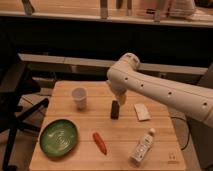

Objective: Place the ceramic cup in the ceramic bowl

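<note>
The ceramic cup (79,97) is small, white and handleless, and stands upright on the wooden table (165,150) at the back left. The ceramic bowl (59,137) is a wide, shallow green dish with rings inside. It lies at the front left, nearer the camera than the cup, and holds nothing. My white arm reaches in from the right and bends down over the table's middle. My gripper (117,96) hangs at its end, right of the cup and high above a small black block (115,110). It touches neither cup nor bowl.
A red pepper-like item (100,143) lies front centre. A white squeeze bottle with a label (142,146) lies front right. A pale flat block (142,111) lies right of the black block. A dark office chair (15,117) stands left of the table.
</note>
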`<state>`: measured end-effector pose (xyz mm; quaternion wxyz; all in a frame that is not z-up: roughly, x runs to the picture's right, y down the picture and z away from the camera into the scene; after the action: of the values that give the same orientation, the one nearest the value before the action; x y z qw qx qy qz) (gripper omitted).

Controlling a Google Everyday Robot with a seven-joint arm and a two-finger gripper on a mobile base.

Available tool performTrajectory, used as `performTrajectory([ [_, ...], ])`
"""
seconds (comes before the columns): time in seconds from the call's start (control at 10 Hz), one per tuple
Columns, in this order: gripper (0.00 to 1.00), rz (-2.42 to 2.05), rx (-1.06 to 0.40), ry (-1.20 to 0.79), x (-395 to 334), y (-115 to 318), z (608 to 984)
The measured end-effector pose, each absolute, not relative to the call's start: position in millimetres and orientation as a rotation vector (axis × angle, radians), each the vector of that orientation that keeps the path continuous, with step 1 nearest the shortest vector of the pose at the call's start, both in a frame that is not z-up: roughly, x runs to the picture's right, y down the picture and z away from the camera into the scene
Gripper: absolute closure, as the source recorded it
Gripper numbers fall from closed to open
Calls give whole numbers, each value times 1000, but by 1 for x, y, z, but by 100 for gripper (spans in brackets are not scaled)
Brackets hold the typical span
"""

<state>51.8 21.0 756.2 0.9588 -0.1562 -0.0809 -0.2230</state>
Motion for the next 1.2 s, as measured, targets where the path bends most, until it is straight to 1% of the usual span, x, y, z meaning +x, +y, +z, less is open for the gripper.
performTrajectory([
  [1.2, 20, -566, -296, -304, 7, 10, 783],
])
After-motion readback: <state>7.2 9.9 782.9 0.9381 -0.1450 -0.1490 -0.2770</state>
